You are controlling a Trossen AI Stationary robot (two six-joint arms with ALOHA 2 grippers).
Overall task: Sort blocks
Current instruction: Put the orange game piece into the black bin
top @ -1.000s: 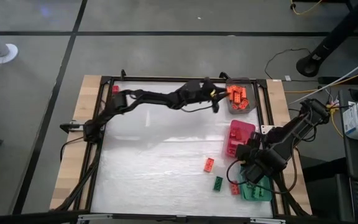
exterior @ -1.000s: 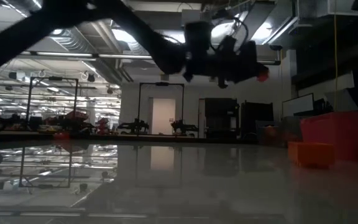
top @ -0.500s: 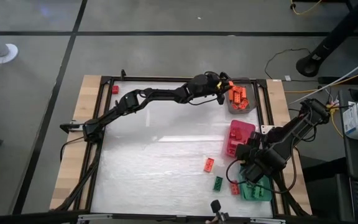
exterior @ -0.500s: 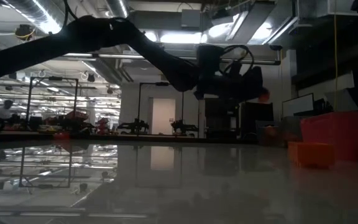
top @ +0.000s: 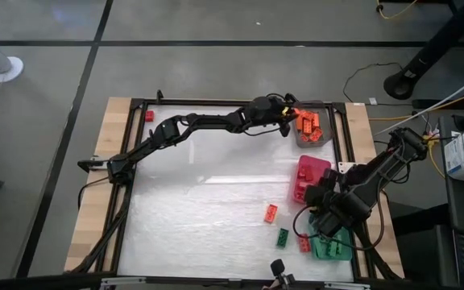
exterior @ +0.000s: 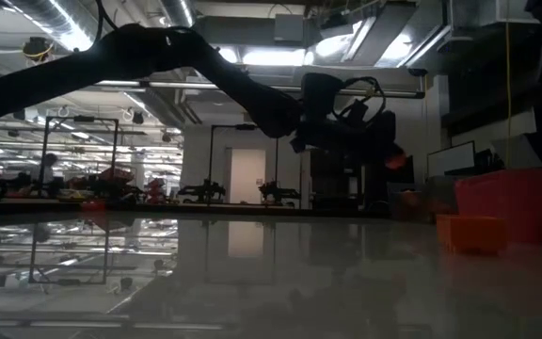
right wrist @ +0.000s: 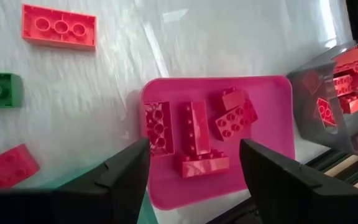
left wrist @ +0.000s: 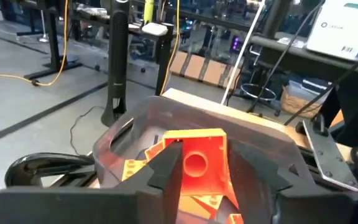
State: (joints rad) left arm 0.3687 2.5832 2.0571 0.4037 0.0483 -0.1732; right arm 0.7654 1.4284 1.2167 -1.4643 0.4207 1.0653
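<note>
Orange block (left wrist: pixel 195 163) in left end effector (left wrist: pixel 197 180), underside visible

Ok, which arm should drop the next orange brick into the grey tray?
Left. The left gripper already holds an orange brick at the grey tray rim, where other orange bricks lie. The right gripper is open and empty by the pink tray.
</note>
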